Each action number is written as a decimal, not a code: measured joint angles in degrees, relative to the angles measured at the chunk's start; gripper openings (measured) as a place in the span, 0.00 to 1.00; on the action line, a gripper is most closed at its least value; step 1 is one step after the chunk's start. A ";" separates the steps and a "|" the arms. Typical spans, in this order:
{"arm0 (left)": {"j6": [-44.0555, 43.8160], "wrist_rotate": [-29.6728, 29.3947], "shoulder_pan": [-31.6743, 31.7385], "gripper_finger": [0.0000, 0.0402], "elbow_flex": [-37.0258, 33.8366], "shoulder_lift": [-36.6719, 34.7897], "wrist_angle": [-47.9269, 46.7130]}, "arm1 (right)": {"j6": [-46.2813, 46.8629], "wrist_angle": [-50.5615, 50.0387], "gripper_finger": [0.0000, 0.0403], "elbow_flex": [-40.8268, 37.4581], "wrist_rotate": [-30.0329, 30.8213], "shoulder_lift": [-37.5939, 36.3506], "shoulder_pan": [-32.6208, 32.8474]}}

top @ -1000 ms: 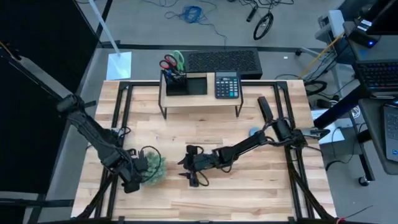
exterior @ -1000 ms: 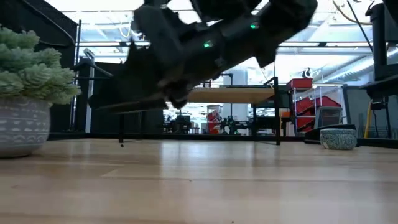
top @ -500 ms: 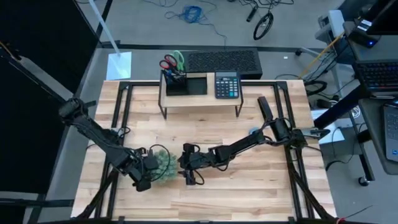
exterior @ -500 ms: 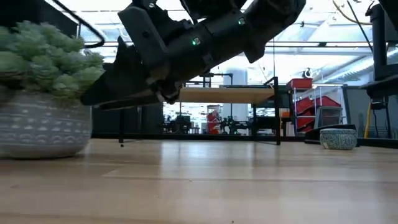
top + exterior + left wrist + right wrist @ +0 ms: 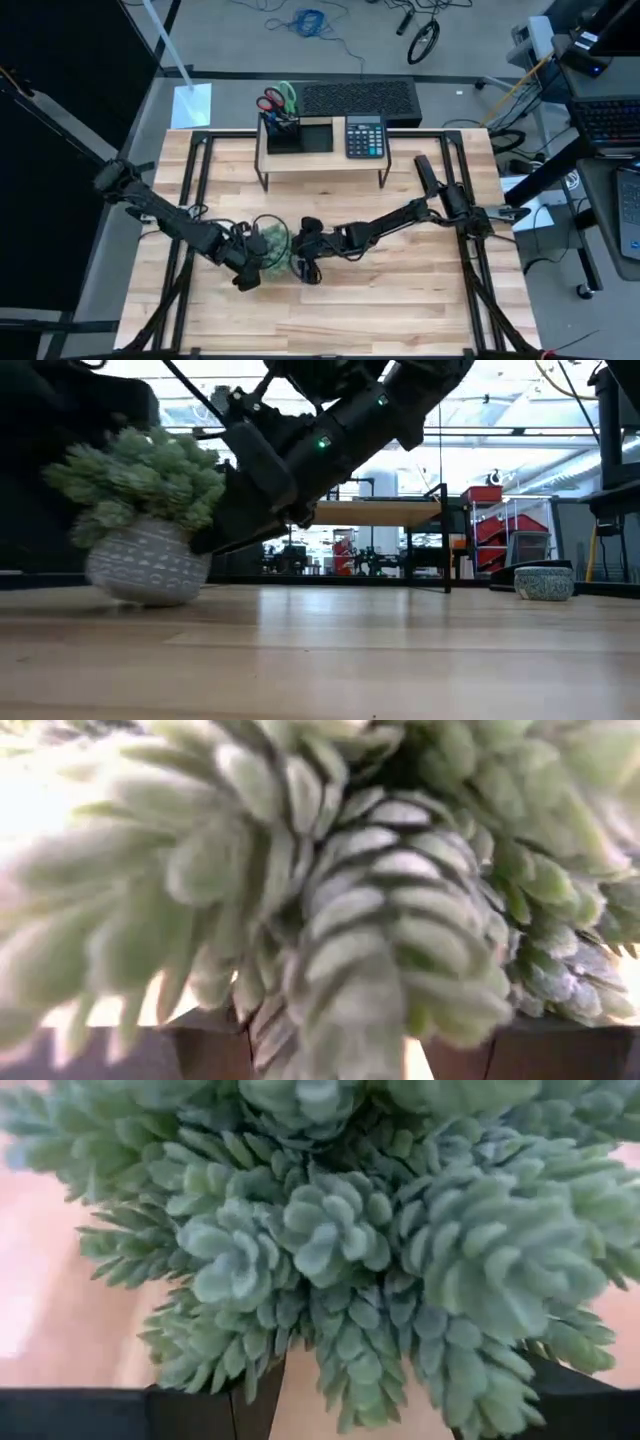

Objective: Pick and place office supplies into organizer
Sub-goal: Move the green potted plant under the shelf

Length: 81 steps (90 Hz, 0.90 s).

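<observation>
Mid-table, our left gripper [image 5: 250,272] holds the potted plant [image 5: 268,247], jaws closed on it as far as we can tell; right gripper [image 5: 306,262] is just beside it, jaws' spread unclear. Scissors [image 5: 277,98] already stand in the organizer [image 5: 312,137] on the riser [image 5: 322,160]; we see no supplies left out.

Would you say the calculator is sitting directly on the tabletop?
No, the calculator rests on the wooden riser shelf, beside the organizer.

A black organizer [image 5: 298,135] sits upper centre in the overhead view; red-handled scissors [image 5: 269,101] and green-handled scissors [image 5: 287,94] stand upright in its left section.
</observation>
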 joint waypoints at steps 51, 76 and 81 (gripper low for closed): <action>14.01 0.46 14.44 0.41 -0.02 0.00 1.92 | -3.19 -10.71 0.52 -0.02 0.72 -2.28 -6.59; 19.13 0.92 19.26 0.41 -0.02 0.00 4.79 | -5.40 -14.38 0.52 -0.02 0.82 -3.42 -9.57; 20.15 0.96 20.21 0.41 -0.02 0.00 4.98 | -6.00 -14.69 0.52 -0.02 0.90 -3.42 -10.15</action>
